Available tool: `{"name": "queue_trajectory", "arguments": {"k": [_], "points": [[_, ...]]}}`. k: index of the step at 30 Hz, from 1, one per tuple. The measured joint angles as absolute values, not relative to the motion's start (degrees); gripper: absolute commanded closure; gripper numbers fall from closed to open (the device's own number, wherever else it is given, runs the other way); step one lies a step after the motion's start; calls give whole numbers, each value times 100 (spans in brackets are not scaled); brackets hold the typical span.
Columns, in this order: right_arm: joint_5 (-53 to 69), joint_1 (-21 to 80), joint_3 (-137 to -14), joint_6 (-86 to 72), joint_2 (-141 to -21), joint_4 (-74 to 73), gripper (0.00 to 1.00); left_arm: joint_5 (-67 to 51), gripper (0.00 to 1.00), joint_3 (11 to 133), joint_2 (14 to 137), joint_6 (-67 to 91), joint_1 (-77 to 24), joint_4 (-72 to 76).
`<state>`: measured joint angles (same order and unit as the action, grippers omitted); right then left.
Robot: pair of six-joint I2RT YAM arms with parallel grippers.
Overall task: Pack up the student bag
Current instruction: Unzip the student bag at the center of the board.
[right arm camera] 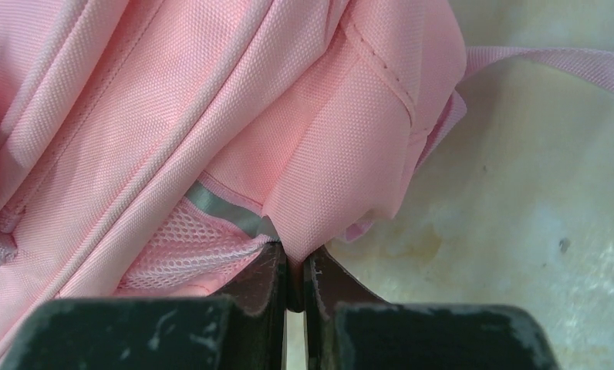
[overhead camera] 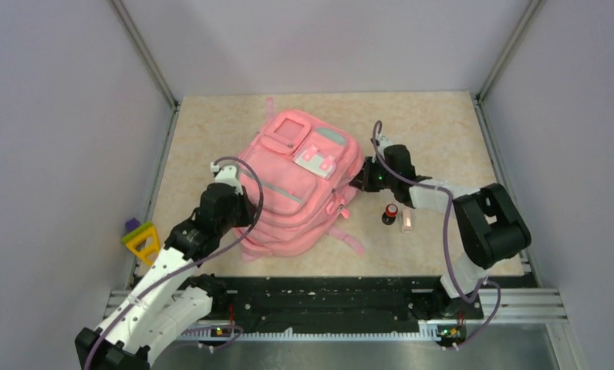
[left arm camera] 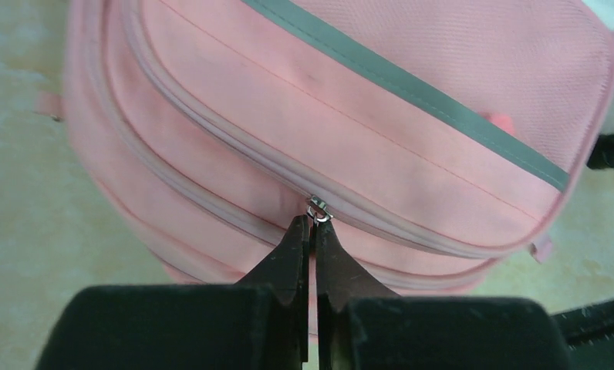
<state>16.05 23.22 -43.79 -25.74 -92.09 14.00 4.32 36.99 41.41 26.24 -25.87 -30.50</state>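
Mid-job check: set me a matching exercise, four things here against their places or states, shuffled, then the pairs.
1 left gripper
2 right gripper
3 red-capped bottle
4 yellow-and-purple toy

A right of the student bag in the top view
B shut on the student bag's side fabric
C far left, apart from the bag
D shut on the zipper pull

Pairs: 1-D, 2-B, 3-A, 4-C

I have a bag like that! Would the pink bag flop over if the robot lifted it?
Probably floppy: the bag is soft cloth that folds and puckers where the right hand pinches it. It would likely sag, not keep its shape. It shouldn't roll, as it lies wide and flat on the table.
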Motion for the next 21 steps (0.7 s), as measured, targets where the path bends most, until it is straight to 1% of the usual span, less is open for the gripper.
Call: {"name": "queue_trajectory", "arguments": {"k": [4,9,11,14,15,17,18,19,20,21], "points": [[1981,2099,-4906,-2235,-9664,1229,100,1122,100,3712,4423,2532,-2587,-2823],[2174,1916,-5909,-1793,-10368,888,100,1903,100,3948,5183,2228,-2403,-2467],[2200,1868,-6206,-1651,-10582,829,100,1979,100,4040,5476,2104,-2126,-2222],[2276,1850,-6482,-1505,-10766,744,100,1623,100,4071,5813,1994,-1498,-1708],[2307,1852,-6536,-1468,-10790,738,91,1481,100,4071,5885,1964,-1337,-1568],[2355,1852,-6635,-1385,-10816,694,59,1210,100,4073,5986,1887,-1125,-1326],[2340,1852,-6689,-1295,-10818,628,45,1033,100,4086,6007,1839,-1055,-1271],[2281,1846,-6722,-1253,-10814,589,36,884,100,4108,6016,1789,-1020,-1267],[2174,1824,-6759,-1127,-10807,558,30,701,100,4130,6016,1730,-1000,-1267],[2082,1798,-6764,-1072,-10785,550,27,471,95,4158,6016,1643,-978,-1288]]}}
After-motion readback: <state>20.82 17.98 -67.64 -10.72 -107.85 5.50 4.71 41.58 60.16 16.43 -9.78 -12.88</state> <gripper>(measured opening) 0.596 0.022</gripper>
